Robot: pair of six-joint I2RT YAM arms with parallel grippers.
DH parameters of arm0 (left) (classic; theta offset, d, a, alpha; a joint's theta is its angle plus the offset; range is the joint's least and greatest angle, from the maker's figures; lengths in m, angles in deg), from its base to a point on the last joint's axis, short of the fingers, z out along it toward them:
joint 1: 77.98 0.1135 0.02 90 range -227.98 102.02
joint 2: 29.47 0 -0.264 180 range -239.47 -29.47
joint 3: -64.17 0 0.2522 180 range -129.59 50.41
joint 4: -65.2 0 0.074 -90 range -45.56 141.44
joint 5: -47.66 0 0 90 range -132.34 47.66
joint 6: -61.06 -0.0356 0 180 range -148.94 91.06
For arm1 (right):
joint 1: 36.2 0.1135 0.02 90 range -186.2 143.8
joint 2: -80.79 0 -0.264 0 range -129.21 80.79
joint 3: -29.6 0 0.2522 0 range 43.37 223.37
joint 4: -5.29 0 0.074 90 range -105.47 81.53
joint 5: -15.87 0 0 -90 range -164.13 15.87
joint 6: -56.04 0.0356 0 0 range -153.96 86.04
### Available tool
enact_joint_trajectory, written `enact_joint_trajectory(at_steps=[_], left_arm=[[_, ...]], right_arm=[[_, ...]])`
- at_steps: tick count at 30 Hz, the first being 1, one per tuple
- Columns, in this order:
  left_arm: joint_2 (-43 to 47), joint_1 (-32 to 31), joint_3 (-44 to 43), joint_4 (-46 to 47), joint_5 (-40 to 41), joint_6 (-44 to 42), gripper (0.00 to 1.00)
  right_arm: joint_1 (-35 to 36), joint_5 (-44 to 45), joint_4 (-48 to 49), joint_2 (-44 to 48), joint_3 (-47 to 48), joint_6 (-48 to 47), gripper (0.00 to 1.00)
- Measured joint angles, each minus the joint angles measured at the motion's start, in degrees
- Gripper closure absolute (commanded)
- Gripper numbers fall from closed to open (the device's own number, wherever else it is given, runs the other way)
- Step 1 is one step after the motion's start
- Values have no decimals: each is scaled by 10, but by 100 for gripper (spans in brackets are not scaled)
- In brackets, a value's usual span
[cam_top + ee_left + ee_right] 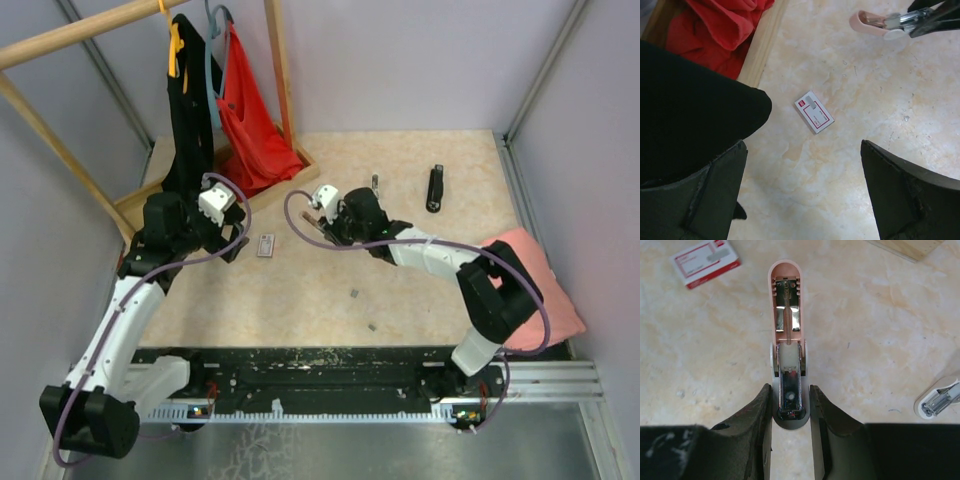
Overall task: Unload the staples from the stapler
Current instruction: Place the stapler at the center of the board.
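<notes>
The pink stapler [786, 315] is held up off the table with its lid swung open flat and its metal magazine [790, 390] exposed. My right gripper [790, 388] is shut on the stapler's magazine and base end. It also shows in the top view [330, 222]. I cannot tell whether staples are in the magazine. Two tiny grey staple fragments [354, 293] [372, 326] lie on the table nearer the bases. My left gripper [802, 150] is open and empty above bare table, close to a small staple box [814, 112]. The stapler's pink end shows in the left wrist view [867, 21].
The staple box [265, 245] lies between the two grippers. A black stapler [435, 187] lies at the back right. A small white and metal item [939, 401] lies right of my right gripper. A wooden rack [285, 100] with red and black cloth stands back left. A pink cloth [545, 285] lies right.
</notes>
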Motion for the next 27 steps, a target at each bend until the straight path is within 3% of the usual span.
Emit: enact_joint_trajectory(at_steps=[11, 27], left_arm=[[54, 10, 30, 9, 18, 12, 1], [61, 23, 41, 13, 18, 18, 1]], right_arm=[[-5, 118, -36, -156, 163, 114, 100], [-44, 169, -90, -278, 309, 235, 100]])
